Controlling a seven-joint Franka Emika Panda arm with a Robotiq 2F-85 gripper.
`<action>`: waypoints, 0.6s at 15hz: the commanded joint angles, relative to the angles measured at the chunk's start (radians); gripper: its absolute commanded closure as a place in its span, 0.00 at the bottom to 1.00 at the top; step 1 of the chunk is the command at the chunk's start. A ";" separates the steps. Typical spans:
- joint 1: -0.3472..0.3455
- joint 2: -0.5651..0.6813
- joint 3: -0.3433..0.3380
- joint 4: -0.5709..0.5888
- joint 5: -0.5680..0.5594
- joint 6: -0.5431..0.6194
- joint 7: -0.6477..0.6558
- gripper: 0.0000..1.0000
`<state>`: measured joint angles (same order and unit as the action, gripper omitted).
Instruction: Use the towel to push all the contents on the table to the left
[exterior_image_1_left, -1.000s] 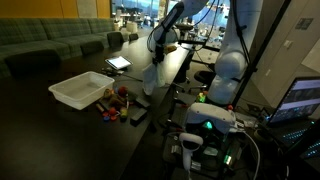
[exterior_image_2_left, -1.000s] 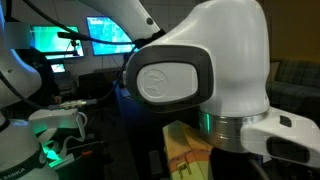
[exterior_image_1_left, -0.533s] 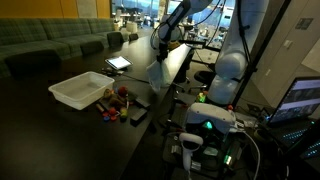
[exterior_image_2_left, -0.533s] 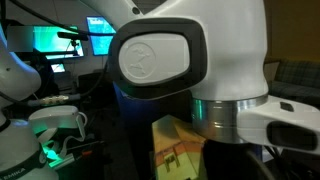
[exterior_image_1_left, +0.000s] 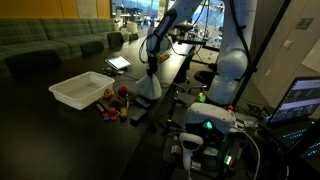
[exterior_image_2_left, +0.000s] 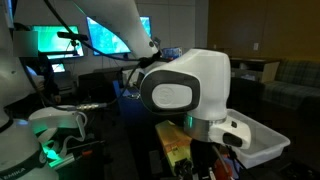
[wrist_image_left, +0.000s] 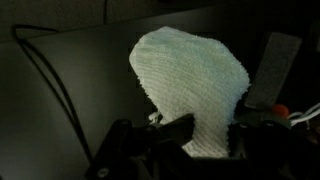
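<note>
My tool (exterior_image_1_left: 151, 66) is pressed together on the top of the towel (exterior_image_1_left: 148, 88), pinching it so the cloth hangs straight down and fans out wider at its lower end, right at the dark counter (exterior_image_1_left: 40, 125). I cannot tell whether it touches the surface. In the wrist view the towel (wrist_image_left: 192, 80) fills the middle, pale and ribbed, narrowing into the tool (wrist_image_left: 193, 130) at the bottom edge. A black cable (wrist_image_left: 45, 85) loops over the counter on one side of it. A dark flat piece (wrist_image_left: 272, 68) and something red-orange (wrist_image_left: 281, 111) lie on the other side. In an exterior view the white tray (exterior_image_1_left: 82, 90) sits well apart from the towel, with small toys (exterior_image_1_left: 115, 100) in red, yellow and green between the two. Dark flat pieces (exterior_image_1_left: 138, 115) lie just beside the toys, nearer the counter's edge.
</note>
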<state>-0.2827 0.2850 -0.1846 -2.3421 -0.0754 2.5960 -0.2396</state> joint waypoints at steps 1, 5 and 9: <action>0.012 0.124 0.028 0.056 0.027 -0.001 -0.004 0.90; 0.001 0.227 0.026 0.102 0.027 -0.003 0.017 0.90; -0.017 0.310 0.040 0.143 0.042 0.001 0.021 0.90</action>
<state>-0.2846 0.5377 -0.1585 -2.2472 -0.0567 2.5963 -0.2252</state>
